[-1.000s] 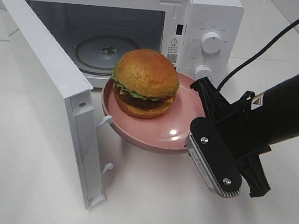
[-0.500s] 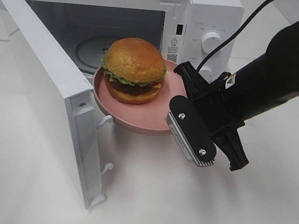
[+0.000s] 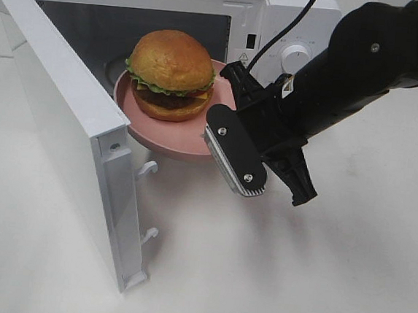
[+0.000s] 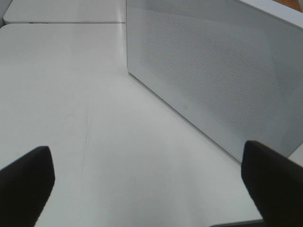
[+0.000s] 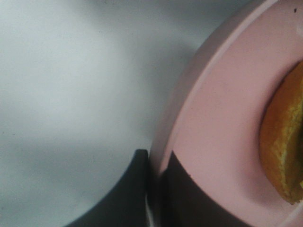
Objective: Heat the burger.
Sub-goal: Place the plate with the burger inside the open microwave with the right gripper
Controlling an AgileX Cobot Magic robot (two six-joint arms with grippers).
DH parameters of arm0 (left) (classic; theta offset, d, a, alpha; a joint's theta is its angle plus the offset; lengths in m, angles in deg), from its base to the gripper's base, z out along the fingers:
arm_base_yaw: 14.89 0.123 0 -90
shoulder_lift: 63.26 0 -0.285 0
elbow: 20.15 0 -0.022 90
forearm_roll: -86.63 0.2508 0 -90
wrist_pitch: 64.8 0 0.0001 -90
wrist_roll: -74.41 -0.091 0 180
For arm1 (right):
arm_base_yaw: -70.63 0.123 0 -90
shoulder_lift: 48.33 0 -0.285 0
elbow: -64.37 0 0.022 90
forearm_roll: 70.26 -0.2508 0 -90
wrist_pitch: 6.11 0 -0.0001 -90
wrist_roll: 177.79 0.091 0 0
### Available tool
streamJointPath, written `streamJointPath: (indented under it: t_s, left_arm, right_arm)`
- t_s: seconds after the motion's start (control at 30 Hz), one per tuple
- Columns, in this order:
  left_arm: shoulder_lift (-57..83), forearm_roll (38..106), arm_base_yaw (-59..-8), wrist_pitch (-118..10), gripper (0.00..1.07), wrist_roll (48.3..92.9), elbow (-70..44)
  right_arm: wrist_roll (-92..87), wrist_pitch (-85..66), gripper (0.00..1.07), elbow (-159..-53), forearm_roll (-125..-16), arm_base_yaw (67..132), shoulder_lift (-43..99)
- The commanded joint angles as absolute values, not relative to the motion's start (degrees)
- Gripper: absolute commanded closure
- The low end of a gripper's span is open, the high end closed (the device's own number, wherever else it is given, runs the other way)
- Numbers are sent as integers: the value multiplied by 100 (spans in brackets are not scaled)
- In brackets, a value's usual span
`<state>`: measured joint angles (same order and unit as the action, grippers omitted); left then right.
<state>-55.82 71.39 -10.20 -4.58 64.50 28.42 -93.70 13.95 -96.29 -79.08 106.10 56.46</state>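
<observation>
Risk: right hand clamped on 1 edge of pink plate; plate may tilt entering microwave, upper centre, sliding burger off.

Bright, even overhead light washes the white worktop; only a soft shadow at six o'clock beneath the pink round plate. Gentle sheen on the glossy golden-brown burger. Right wrist view: close, blurry. The left hand shows dark fingertips, unfocused.

White microwave on white desk. Door swung wide open. Round knob on control panel. Pink plate at cavity opening, raised off desk.
</observation>
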Motion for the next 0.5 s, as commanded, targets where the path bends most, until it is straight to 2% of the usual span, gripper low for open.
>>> streamJointPath:
  t_s: [0.03, 0.5]
  left_arm:
    - [-5691, 7110, -1002, -527, 6, 6444, 2848]
    - [-5691, 7110, -1002, -527, 6, 6444, 2848]
  right_arm:
    - [-9330, 1228, 107, -9795, -7919, 10638, 5623]
    - [-9176, 1715, 107, -10746, -7919, 10638, 6247]
